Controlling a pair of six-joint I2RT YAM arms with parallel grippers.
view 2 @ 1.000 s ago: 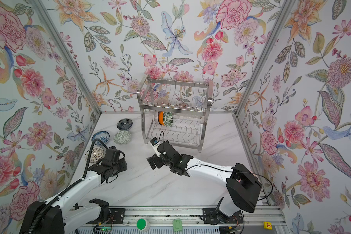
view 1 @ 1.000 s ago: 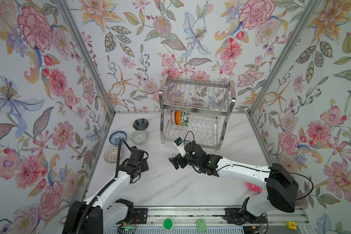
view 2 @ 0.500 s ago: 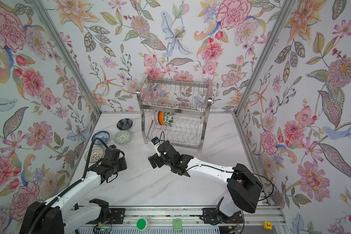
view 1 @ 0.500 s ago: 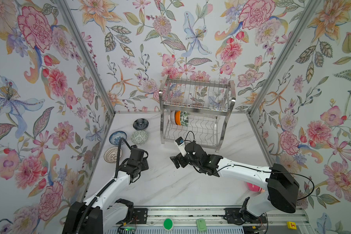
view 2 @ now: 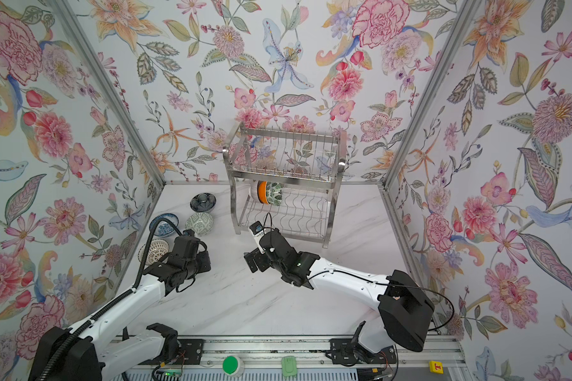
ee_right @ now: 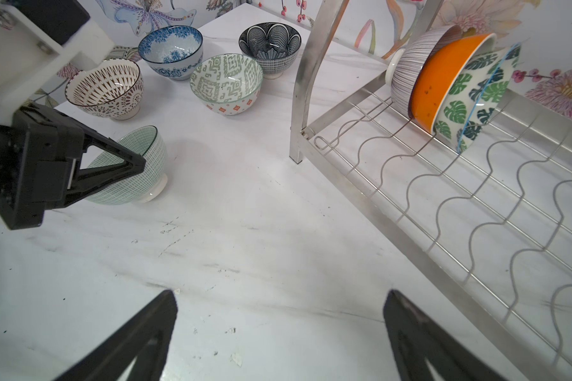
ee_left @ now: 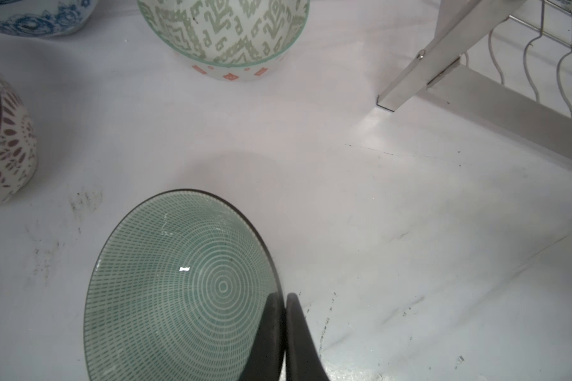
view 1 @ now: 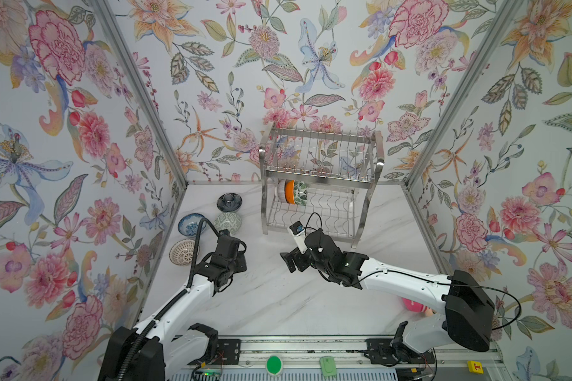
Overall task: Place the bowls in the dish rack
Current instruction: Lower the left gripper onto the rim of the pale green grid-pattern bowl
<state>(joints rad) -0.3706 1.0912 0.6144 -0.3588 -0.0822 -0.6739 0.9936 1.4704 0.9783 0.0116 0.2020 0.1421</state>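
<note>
My left gripper point(ee_left: 283, 297) is shut on the rim of a green-lined bowl point(ee_left: 179, 290), one finger inside and one outside. The bowl point(ee_right: 129, 174) tilts with its white foot at the table; in both top views the left arm hides it. My right gripper point(ee_right: 279, 297) is open and empty above bare table, by the dish rack's front left leg point(ee_right: 306, 82). The dish rack point(view 1: 367, 184) holds a striped bowl point(ee_right: 413, 62), an orange bowl point(ee_right: 443, 76) and a leaf-print bowl point(ee_right: 469, 99) on edge at the lower shelf's left end.
Grouped on the table left of the rack are a navy bowl point(view 1: 229, 202), a blue floral bowl point(view 1: 190, 224), a grey-green patterned bowl point(view 1: 228, 222) and a tan lattice bowl point(view 1: 183, 252). A pink plush toy point(view 1: 413, 305) lies behind the right arm's base.
My left gripper's jaws have closed on the green bowl's rim. Both arms have hardly moved, and the right gripper stays open.
</note>
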